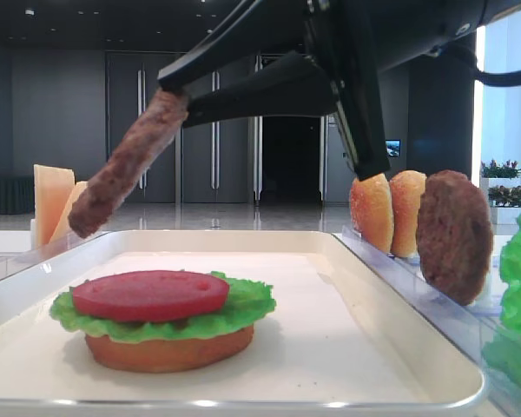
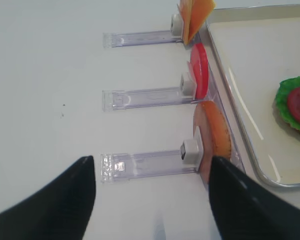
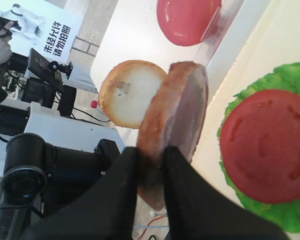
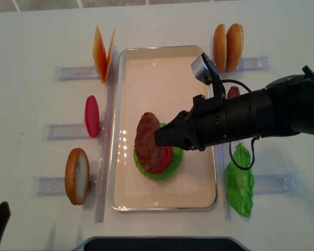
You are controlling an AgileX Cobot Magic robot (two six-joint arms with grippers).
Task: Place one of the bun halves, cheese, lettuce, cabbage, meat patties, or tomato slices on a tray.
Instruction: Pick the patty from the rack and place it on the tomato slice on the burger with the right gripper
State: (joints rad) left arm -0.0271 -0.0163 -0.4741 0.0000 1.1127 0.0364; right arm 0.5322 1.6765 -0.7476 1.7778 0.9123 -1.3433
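The right gripper is pinching the rim of a meat patty, its two black fingers pressed onto opposite faces, and is holding the disc tilted in the air above the tray. Taking the tray as the landmark, the patty is hanging over its middle, just above and slightly left of the stack lying there: a flat bun half at the bottom, lettuce on that, and a tomato slice on top.

The step in hand looks like the carry-over before the set-down. The next move probably calls for levelling the patty, centring it over the tomato slice, lowering, then letting the fingers part.

Room is generous: bare tray floor is lying on every side of the stack, and its raised rim is standing well apart from the patty. Beyond the tray's right rim a second patty and two domed buns are standing in clear racks.

The left gripper is hovering with fingers spread and empty, outside the tray's left rim.
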